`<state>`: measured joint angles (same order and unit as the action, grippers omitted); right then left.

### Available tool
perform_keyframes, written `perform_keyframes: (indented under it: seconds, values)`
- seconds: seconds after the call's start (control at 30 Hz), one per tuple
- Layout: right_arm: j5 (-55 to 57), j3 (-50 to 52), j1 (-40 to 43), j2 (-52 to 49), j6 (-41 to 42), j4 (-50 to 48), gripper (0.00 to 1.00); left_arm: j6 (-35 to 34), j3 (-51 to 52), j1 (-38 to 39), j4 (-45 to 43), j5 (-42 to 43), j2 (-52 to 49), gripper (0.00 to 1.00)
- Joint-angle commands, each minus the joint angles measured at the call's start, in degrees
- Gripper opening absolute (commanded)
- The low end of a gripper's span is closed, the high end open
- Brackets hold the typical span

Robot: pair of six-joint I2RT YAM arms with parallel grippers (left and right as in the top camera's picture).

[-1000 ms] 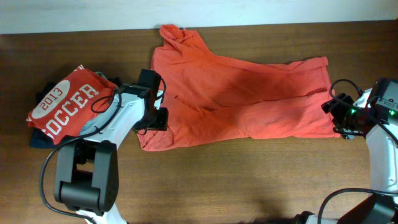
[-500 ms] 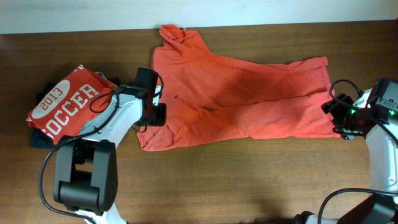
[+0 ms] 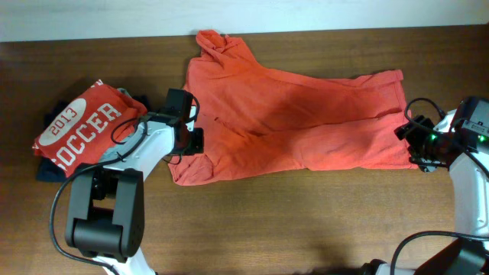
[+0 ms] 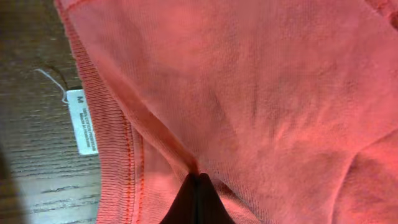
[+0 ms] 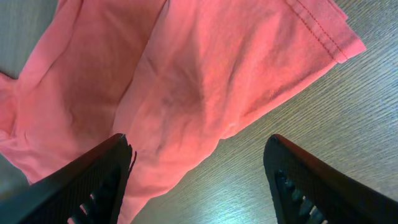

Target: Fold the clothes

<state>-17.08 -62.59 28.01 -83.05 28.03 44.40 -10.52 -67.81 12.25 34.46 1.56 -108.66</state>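
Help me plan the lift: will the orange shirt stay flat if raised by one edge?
Probably not. The orange shirt lies rumpled and creased, so it looks floppy and would likely sag. The thin knit bunches where the left claw pinches it, suggesting it is light.

Table (image 3: 306, 221): dark brown wood grain. Orange-red T-shirt (image 3: 290, 122) lies spread across the upper middle, wrinkled, plain side up, its hem toward the right edge. Far left: a small pile, with a red shirt (image 3: 80, 130) printed "2013 SOCCER" on top of a navy garment (image 3: 47, 174) that rests on the table. Pile and T-shirt lie apart.
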Motion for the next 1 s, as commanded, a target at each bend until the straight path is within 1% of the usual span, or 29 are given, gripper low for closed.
perform_keyframes:
  seconds: [0.0, 0.07, 0.17, 0.3, 0.4, 0.5, 0.6, 0.73, 0.83, 0.87, 0.9, 0.97]
  values:
    - [-0.31, -0.44, -0.26, 0.57, -0.81, 0.0, 0.7, -0.13, -1.66, -0.33, 1.84, 1.03, -0.39, 0.0]
    - [-0.31, -0.44, -0.26, 0.57, -0.81, -0.02, 0.7, -0.09, -5.05, -0.33, 5.79, 1.22, 0.48, 0.0]
    - [-0.31, -0.44, -0.26, 0.57, -0.81, -0.02, 0.7, 1.66, -8.41, -0.33, 9.16, 0.87, 1.84, 0.0]
    - [-0.31, -0.44, -0.26, 0.57, -0.81, -0.02, 0.7, 3.67, -12.07, -0.33, 12.22, -3.41, 4.07, 0.0]
    - [-0.31, -0.44, -0.26, 0.57, -0.81, -0.13, 0.7, 4.66, -12.5, -0.33, 12.31, -7.8, 5.05, 0.0]
    - [-0.31, -0.44, -0.26, 0.57, -0.81, -0.26, 0.71, 7.15, -12.5, -0.33, 12.35, -10.99, 5.07, 0.0]
    - [-0.31, -0.44, -0.26, 0.57, -0.79, -0.26, 0.7, 7.58, -12.5, -0.33, 11.87, -14.82, 5.07, 0.0]
    - [-0.31, -0.44, -0.26, 0.57, -0.81, -0.26, 0.7, 7.72, -12.5, -0.33, 11.47, -16.0, 5.07, 0.0]
    - [-0.31, -0.44, -0.26, 0.57, -0.81, -0.24, 0.7, 9.07, -12.5, -0.33, 11.45, -17.14, 5.07, 0.0]
    - [-0.31, -0.44, -0.26, 0.57, -0.81, -0.24, 0.7, 9.07, -12.5, -0.33, 11.45, -17.77, 5.07, 0.02]
    - [-0.31, -0.44, -0.26, 0.57, -0.81, -0.24, 0.7, 9.09, -12.5, -0.33, 11.34, -18.25, 5.07, 0.1]
    - [-0.31, -0.44, -0.26, 0.57, -0.81, -0.24, 0.7, 9.09, -12.5, -0.33, 11.28, -18.47, 5.07, 0.5]
